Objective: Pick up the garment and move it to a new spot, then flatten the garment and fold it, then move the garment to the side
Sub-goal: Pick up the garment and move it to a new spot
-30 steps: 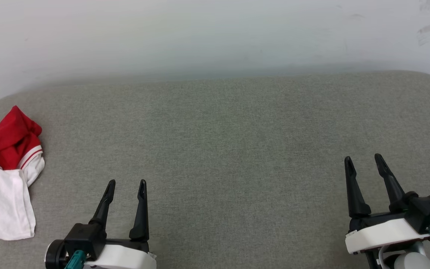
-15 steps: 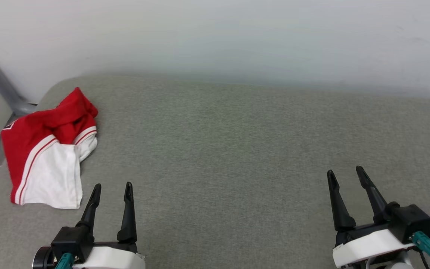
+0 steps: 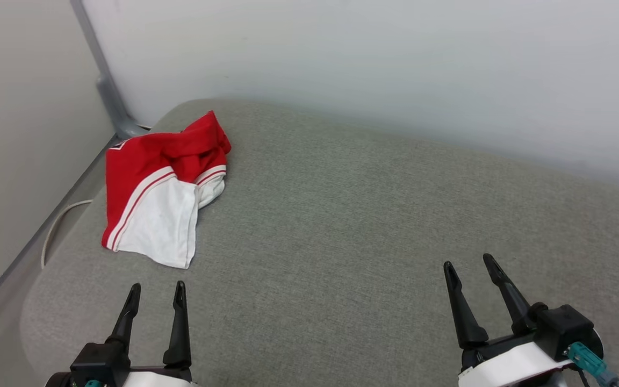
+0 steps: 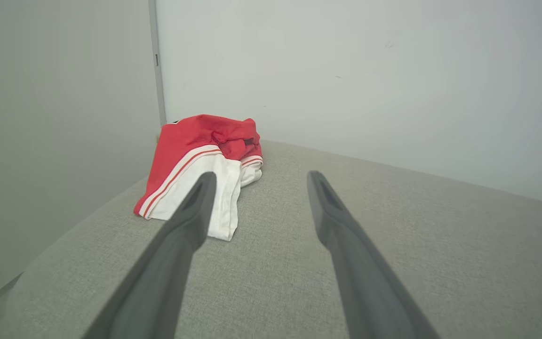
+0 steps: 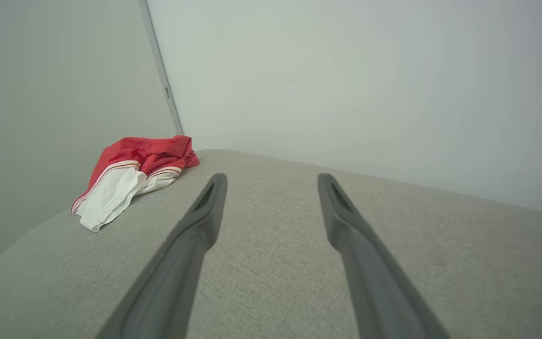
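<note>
Status: we judge the task to be at its very start, with no step done. The shirt (image 3: 159,193) lies unlifted in a rumpled heap, and the pick-up, the move to a new spot, the flattening, the folding and the shift to the side all remain. Item one, nearest: left end effector (image 3: 157,286), at the lower left of the head view, its two dark fingers spread wide with nothing between them. It touches nothing that we can see and is poised over bare cushion (image 3: 368,215), its tips short of the shirt's white hem. Item two: right end effector (image 3: 468,261), at the lower right, likewise spread wide and empty, well apart from the shirt, with bare cushion around it. Item three: the cushion, grey woven fabric with a rounded corner. Item four: the shirt, its red body bunched at the far side and a white sleeve with red-and-white striped trim spread toward us. It rests near the cushion's far left corner, close to the left edge; in the left wrist view it sits ahead and slightly left of the fingers. Item five, farthest: a pale wall (image 3: 368,64), a grey post (image 3: 102,80) in the corner and a white cable (image 3: 59,220) down beside the cushion. We judge the left arm better placed for the first reach.
</note>
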You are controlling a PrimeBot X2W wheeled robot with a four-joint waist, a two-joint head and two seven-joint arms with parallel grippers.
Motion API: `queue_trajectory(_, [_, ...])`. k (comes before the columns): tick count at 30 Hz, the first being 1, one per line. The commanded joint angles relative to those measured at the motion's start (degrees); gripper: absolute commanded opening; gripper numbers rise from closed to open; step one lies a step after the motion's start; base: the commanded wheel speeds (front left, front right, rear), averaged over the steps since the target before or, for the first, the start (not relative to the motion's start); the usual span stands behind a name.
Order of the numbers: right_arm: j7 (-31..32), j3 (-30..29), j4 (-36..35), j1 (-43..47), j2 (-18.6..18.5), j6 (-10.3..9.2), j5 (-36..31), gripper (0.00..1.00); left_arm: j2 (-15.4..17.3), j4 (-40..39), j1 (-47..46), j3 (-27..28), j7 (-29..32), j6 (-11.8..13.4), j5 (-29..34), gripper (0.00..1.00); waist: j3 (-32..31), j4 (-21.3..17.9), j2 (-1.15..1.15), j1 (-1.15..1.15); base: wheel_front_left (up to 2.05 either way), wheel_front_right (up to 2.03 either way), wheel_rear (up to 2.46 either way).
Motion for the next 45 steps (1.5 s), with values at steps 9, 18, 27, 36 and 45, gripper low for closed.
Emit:
queue_trajectory(9, [-0.1, 0.4, 0.5, 0.7, 0.1, -0.04, 0.8, 1.0, -0.1, -1.2, 1.2, 1.0, -0.2, -0.3, -0.4, 1.0, -0.7, 4.0, 0.0, 0.0, 0.0, 0.0, 0.0])
queue_trajectory(18, [-0.1, 0.9, 0.6, -0.1, 0.1, -0.04, 0.2, 1.0, -0.1, -1.2, 0.2, 2.4, -0.2, -0.6, -1.9, 1.0, 0.8, 3.3, 0.0, 0.0, 0.0, 0.0, 0.0])
queue_trajectory(27, [-0.1, -0.7, -1.4, -3.0, 0.0, -0.04, -4.2, 1.0, 2.0, 4.6, -8.7, 6.5, -0.2, -3.8, -1.6, 1.0, 8.7, 0.2, 0.0, 0.0, 0.0, 0.0, 0.0])
queue_trajectory(36, [-0.1, -2.0, -4.8, -6.4, -3.4, -0.04, -6.5, 1.0, 14.5, 20.4, -27.7, 3.0, 0.9, -4.4, -4.7, 1.0, 19.9, -3.2, 0.0, 0.0, 0.0, 0.0, 0.0])
queue_trajectory(45, [-0.1, -3.9, -7.9, -8.0, -5.3, -0.05, -7.3, 1.0, 26.3, 32.5, -42.6, -5.5, 13.0, -4.4, -19.7, 1.0, 28.0, -5.4, 0.0, 0.0, 0.0, 0.0, 0.0])
